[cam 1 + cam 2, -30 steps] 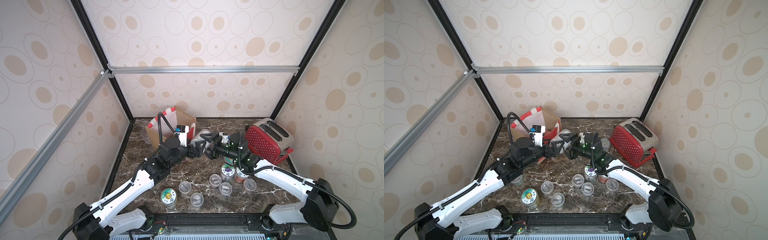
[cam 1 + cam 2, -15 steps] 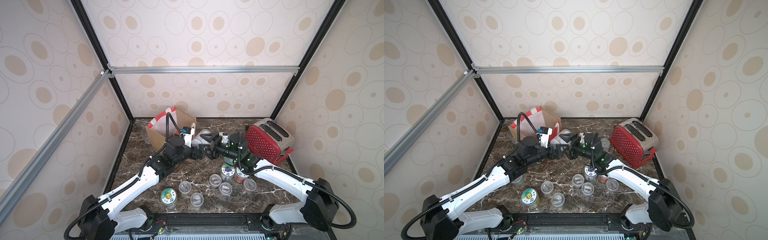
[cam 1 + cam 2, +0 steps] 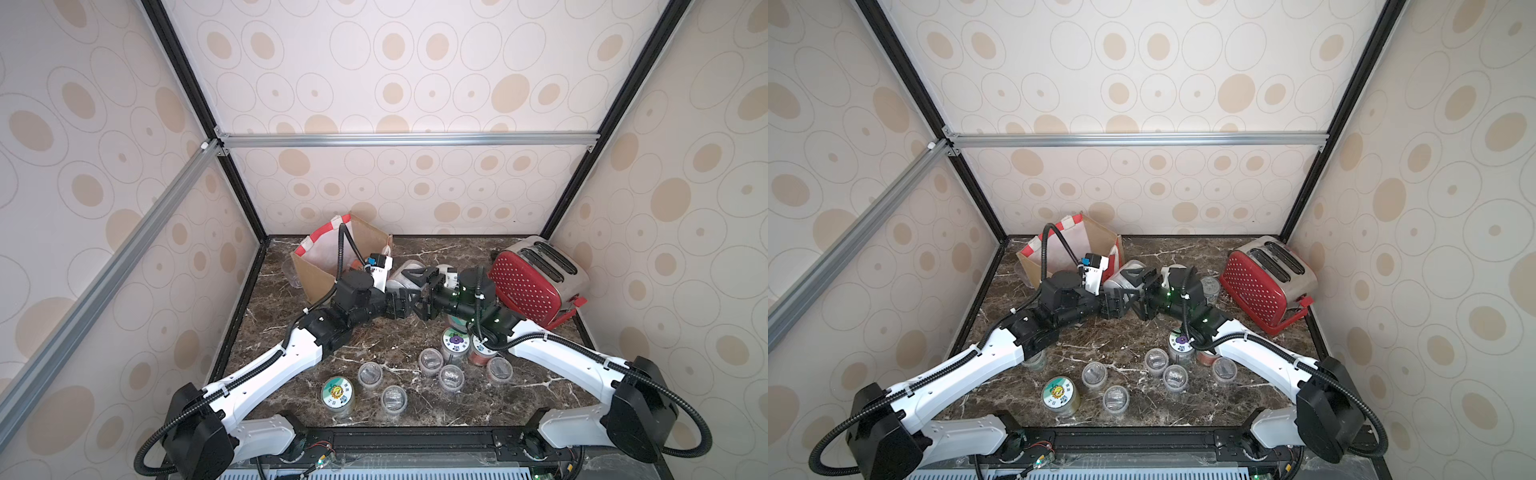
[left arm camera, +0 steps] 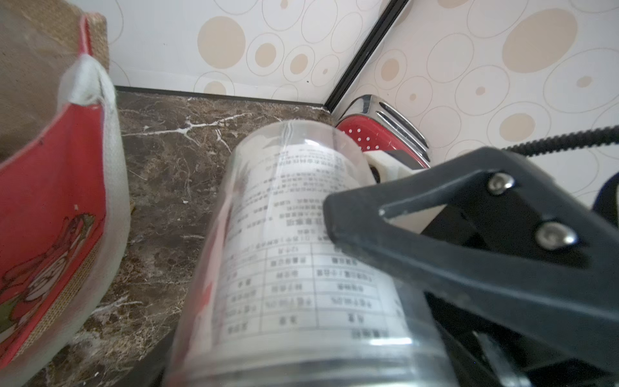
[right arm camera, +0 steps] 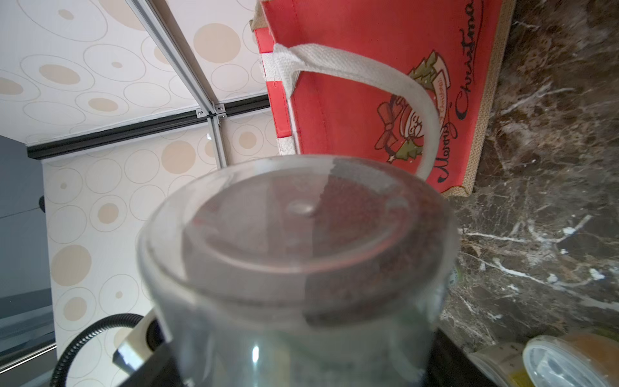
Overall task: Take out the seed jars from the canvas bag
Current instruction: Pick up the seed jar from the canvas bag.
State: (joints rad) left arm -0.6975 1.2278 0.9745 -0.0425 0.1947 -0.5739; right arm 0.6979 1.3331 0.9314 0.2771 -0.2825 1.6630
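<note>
Change since a second ago: your left arm [image 3: 291,353] has pushed in a little, its elbow and cable loop shifting toward 3 o'clock. The jar between the grippers has kept its place.

1. Tall seed jar [image 3: 402,275]: clear, with a printed label. It is tilted above the marble just past centre toward 12 o'clock, outside the bag.
2. Left gripper [image 3: 399,305]: reaches the jar from 9 o'clock, jaws spread wide at its threaded neck end. You cannot tell whether they press it.
3. Right gripper [image 3: 420,292]: meets the jar from 3 o'clock, with one black finger [image 4: 418,234] lying across the label. You cannot tell whether it is gripping or letting go.
4. Canvas bag [image 3: 314,280]: stands at 11 o'clock just beside the jar, its white handle lying against the red Christmas panel.
5. Standing seed jars [image 3: 451,377]: a cluster near 6 o'clock, two of them with cartoon-sticker lids [image 3: 337,392].
6. Red toaster [image 3: 536,282]: at 2 o'clock.
</note>
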